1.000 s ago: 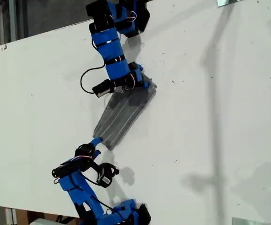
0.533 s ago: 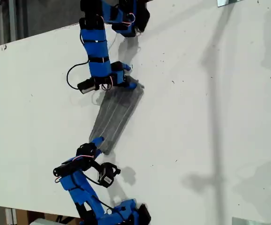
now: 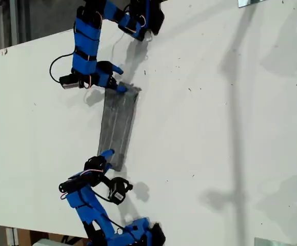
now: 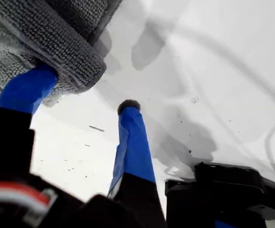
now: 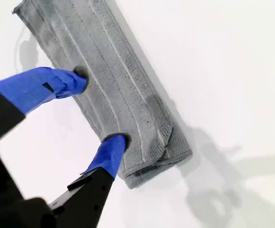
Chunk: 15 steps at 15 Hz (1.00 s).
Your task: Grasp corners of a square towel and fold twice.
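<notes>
The grey striped towel [image 3: 117, 125] lies folded into a narrow strip, running almost straight up and down in the exterior view. My first gripper [image 3: 119, 78] is open at the strip's upper end. In the first wrist view one of its fingers [image 4: 28, 88] presses against the thick folded towel [image 4: 47, 38], and the other fingertip [image 4: 128, 107] hovers above bare table. My second gripper [image 3: 106, 155] is open at the lower end. Both of its fingertips [image 5: 116, 142] hover over the towel [image 5: 113, 80] near the folded end [image 5: 175, 152]. A far corner [image 5: 17, 9] lies flat.
The white table [image 3: 215, 128] stretches wide toward the exterior view's right, crossed by soft shadows. Both arm bases sit at the exterior view's top [image 3: 138, 18] and bottom [image 3: 138, 233]. A black cable loop [image 3: 53, 69] hangs by the upper arm. A metal bracket [image 3: 251, 2] is at the top right.
My first gripper swung toward the exterior view's left, dragging the towel's upper end with it. The strip turned from slanted to nearly vertical. My second gripper stayed put.
</notes>
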Motion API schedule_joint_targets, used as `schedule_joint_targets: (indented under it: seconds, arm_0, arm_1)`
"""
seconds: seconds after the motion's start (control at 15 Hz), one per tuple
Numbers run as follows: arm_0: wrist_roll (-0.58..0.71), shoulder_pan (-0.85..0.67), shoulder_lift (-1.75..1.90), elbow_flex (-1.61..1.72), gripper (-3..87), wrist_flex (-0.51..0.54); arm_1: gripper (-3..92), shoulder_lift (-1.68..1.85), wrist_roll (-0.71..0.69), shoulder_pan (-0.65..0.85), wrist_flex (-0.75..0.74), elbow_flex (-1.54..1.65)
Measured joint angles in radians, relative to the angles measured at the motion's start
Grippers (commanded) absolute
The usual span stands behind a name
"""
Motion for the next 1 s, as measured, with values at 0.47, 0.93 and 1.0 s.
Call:
schedule_joint_targets:
  seconds: [0.47, 0.93, 1.0]
  arm_0:
    - [-0.006, 0.025, 0.0, -0.002, 22.3, 0.0]
    - [-0.011, 0.025, 0.0, -0.002, 22.2, 0.0]
    - [-0.012, 0.025, 0.0, -0.002, 22.2, 0.0]
  arm_1:
    - [33.2, -0.084, -0.038, -0.028, -0.121, -0.005]
    - [-0.1, -0.27, -0.072, -0.023, -0.164, -0.092]
    - [-0.1, -0.273, -0.071, -0.029, -0.161, -0.095]
